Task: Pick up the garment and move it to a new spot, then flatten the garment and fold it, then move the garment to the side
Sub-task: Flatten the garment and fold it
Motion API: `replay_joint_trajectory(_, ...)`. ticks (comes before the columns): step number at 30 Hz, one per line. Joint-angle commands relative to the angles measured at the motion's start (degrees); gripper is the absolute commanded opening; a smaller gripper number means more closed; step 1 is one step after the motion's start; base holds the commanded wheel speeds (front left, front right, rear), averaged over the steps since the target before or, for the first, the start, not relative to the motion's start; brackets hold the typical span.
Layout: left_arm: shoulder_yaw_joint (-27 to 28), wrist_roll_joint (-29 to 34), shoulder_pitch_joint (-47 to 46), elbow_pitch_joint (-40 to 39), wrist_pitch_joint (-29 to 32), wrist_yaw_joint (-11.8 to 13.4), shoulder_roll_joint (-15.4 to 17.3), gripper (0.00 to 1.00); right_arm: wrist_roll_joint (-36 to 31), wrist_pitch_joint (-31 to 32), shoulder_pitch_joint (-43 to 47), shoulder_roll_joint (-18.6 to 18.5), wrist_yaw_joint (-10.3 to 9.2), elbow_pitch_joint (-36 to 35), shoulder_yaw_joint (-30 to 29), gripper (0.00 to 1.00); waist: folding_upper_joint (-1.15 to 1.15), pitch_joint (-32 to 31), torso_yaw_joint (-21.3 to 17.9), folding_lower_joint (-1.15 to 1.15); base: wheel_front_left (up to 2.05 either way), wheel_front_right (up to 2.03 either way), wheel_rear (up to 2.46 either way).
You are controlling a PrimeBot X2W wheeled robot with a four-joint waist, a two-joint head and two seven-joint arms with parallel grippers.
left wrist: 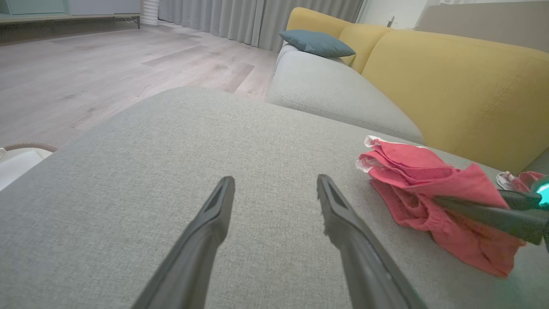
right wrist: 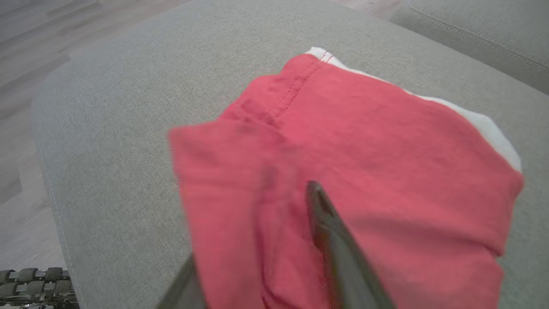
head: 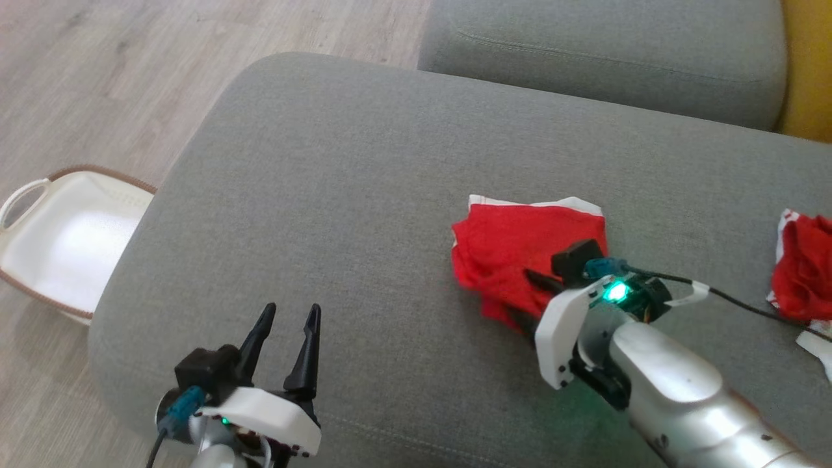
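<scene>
the red garment [head: 520, 240], a folded bundle with white trim along its far edge, lies on the grey sofa cushion [head: 364, 195], right of its middle. the right gripper [head: 530, 296] is at its near edge, one dark finger lying across the top layer and the other tucked beneath, and the claw is opening around the cloth with several layers between. in the left wrist view that edge looks raised off the cushion, which suggests the grip was meant to carry or slide the whole stack without spilling the folds. the left gripper [head: 292, 309] hovers over bare cushion at the near left, its claw spread wide and holding nothing, well apart from the garment, probably parked out of the way. a second red garment [head: 803, 266] sits at the far right edge, and a white laundry basket [head: 65, 240] stands on the floor to the left. the last step, moving the folded piece aside, seems to be in hand.
</scene>
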Motion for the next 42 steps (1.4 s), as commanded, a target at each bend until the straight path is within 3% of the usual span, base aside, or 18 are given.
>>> replay_joint_trajectory(1, 2.0, -0.3, -2.6, -1.8, -0.7, 0.4, 0.3, 1.00, 0.9, -0.9, -1.4, 0.7, -0.05, -1.5, 0.8, 1.00, 0.00, -0.2, -0.6, 0.00, 0.00, 0.00, 0.00)
replay_joint_trajectory(5, 3.2, 0.4, -2.6, -1.8, -0.7, 0.3, 0.3, 1.00, 4.8, 0.0, -0.2, 1.0, -0.05, -4.4, 2.7, 1.00, 0.00, -1.1, -2.7, 0.00, 0.00, 0.00, 0.00)
replay_joint_trajectory(10, 4.9, 1.4, -3.1, -2.3, -0.7, -0.2, 0.3, 1.00, 9.5, 0.8, 0.4, -1.3, -0.05, -9.9, 3.5, 1.00, 0.00, -2.2, -5.9, 0.00, 0.00, 0.00, 0.00)
replay_joint_trajectory(16, 6.9, 2.3, -3.8, -3.5, -0.7, -0.6, 0.3, 1.00, 11.2, -1.6, 1.4, -4.4, -0.05, -14.7, -1.9, 1.00, 0.00, -3.4, -9.7, 0.00, 0.00, 0.00, 0.00)
replay_joint_trajectory(23, 9.9, 1.5, -4.7, -7.9, -0.7, -0.6, 0.3, 1.00, 0.2, -9.8, 3.8, -4.7, -0.05, -16.0, -16.8, 1.00, 0.00, -3.2, -14.1, 0.00, 0.00, 0.00, 0.00)
replay_joint_trajectory(27, 10.9, 0.9, -4.9, -10.8, -0.7, -0.2, 0.3, 1.00, -8.4, -13.7, 8.2, -1.4, -0.05, -18.6, -26.6, 1.00, 0.00, -2.7, -16.4, 0.00, 0.00, 0.00, 0.00)
replay_joint_trajectory(32, 11.2, 0.4, -4.0, -13.5, -0.7, 0.2, 0.3, 1.00, -19.6, -16.2, 15.7, 5.5, -0.05, -24.1, -37.4, 1.00, 0.00, -2.2, -18.7, 0.00, 0.00, 0.00, 0.00)
replay_joint_trajectory(37, 11.0, 0.4, -1.8, -13.9, -0.7, 0.5, 0.3, 1.00, -25.7, -16.8, 22.6, 8.9, -0.05, -29.0, -42.9, 1.00, 0.00, -1.9, -20.1, 0.00, 0.00, 0.00, 0.00)
replay_joint_trajectory(42, 10.4, 1.0, -0.5, -13.3, -0.7, 0.6, 0.3, 1.00, -25.4, -16.6, 25.4, 9.2, -0.05, -31.5, -43.3, 1.00, 0.00, -1.7, -20.5, 0.00, 0.00, 0.00, 0.00)
